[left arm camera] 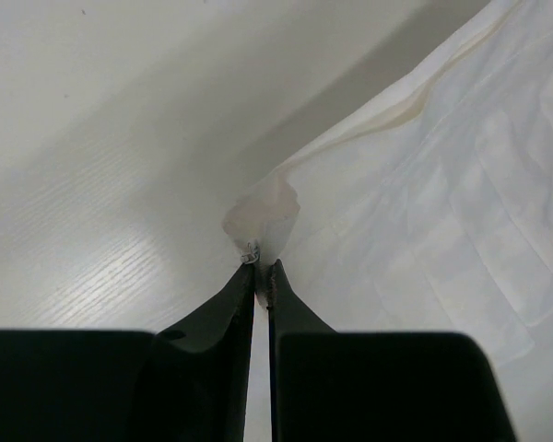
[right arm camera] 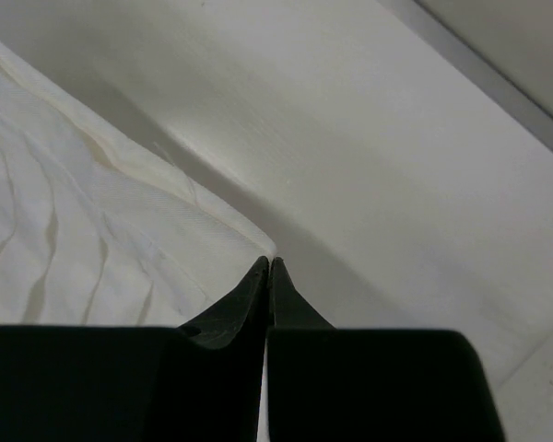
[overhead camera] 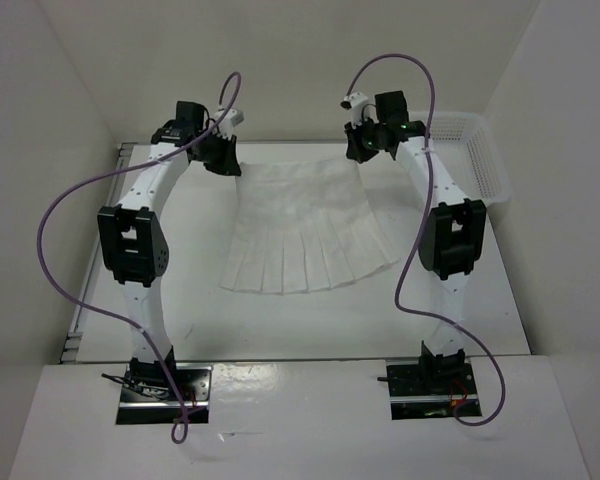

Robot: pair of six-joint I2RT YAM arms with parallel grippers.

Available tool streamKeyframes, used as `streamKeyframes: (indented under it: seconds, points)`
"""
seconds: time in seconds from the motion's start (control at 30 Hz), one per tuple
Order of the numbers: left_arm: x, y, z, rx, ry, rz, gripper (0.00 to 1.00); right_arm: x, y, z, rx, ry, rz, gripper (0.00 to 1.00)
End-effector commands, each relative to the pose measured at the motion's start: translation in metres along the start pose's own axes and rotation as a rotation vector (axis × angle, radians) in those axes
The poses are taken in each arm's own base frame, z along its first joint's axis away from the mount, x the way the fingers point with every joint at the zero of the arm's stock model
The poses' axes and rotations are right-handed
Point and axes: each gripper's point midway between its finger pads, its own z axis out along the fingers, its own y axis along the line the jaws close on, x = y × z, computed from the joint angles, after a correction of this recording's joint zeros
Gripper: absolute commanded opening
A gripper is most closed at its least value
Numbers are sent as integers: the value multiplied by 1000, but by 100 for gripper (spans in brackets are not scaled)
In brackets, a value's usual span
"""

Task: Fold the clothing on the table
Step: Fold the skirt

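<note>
You've got the clothing [overhead camera: 305,230] by its far edge, held up over the table [overhead camera: 200,320], ctr. L gripper [left arm camera: 261,269] at its far-left corner, R gripper [right arm camera: 268,265] at far-right corner; basket [overhead camera: 485,160] further right, far edge.

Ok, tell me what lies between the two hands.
Only the clothing: its narrow far edge runs from the left hand to the right hand, seen in the top view.

No readable txt, labels or nos. anywhere.

Mesh basket [overhead camera: 488,150] stands near the right gripper's [overhead camera: 358,152] right; back wall [overhead camera: 300,70] looms beyond its tips; bare table [overhead camera: 310,330] opens behind.
</note>
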Motion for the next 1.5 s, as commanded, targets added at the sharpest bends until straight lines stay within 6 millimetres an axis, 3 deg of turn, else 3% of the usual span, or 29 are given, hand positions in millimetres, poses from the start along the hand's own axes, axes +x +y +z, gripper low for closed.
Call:
streamKeyframes:
  seconds: [0.0,0.03,0.07,0.1,0.17,0.2,0.27,0.33,0.37,0.43,0.47,0.57,0.6,0.63,0.8,0.97,1.17,1.23,1.27,1.37,1.4,1.47]
  points:
    - [-44,-12,-50,-51,-131,117,9,-36,-16,-38,139,-107,-44,0]
    - [-55,-17,-62,-59,-164,145,9,-25,-9,-35,133,-84,-50,0]
    - [-53,-19,-64,-59,-163,145,9,-30,-7,-45,140,-102,-57,0]
    - [-47,-19,-64,-57,-152,150,9,-18,-3,-44,131,-76,-60,0]
    - [-45,-26,-76,-60,-161,169,9,-19,4,-54,137,-84,-79,0]
    - [-41,-31,-76,-53,-151,201,9,-7,7,-53,128,-59,-81,0]
    - [-19,-43,-76,-27,-115,213,9,-5,13,-66,131,-63,-95,0]
    - [-4,-58,-77,-5,-91,253,9,14,20,-68,118,-29,-96,0]
    - [20,-56,-69,-4,-43,239,9,26,24,-68,111,-9,-101,0]
    - [40,-63,-69,12,-11,248,9,24,31,-81,121,-24,-127,0]
    - [67,-63,-63,27,42,237,9,30,35,-87,120,-19,-140,0]
    - [96,-63,-67,15,91,256,9,44,40,-93,121,4,-142,0]
    - [100,-63,-71,-1,89,260,9,41,44,-100,114,-14,-156,0]
    - [121,-62,-69,-3,132,253,9,46,47,-103,109,-4,-152,0]
    - [146,-51,-72,-84,165,257,9,61,82,-111,19,28,-191,0]
    - [144,-43,-70,-114,156,229,9,82,127,-114,-52,90,-259,0]
    - [103,-26,-72,-192,85,191,11,80,164,-129,-103,65,-332,0]
    - [87,-19,-70,-224,61,189,11,74,157,-131,-46,55,-337,0]
    - [62,-18,-77,-237,11,208,11,67,154,-129,-18,34,-350,0]
    - [30,-13,-84,-272,-43,205,11,57,131,-129,114,14,-352,0]
    - [5,-16,-95,-286,-103,214,11,47,125,-129,150,-19,-356,0]
    - [-12,-14,-96,-292,-133,215,11,38,111,-125,211,-23,-342,0]
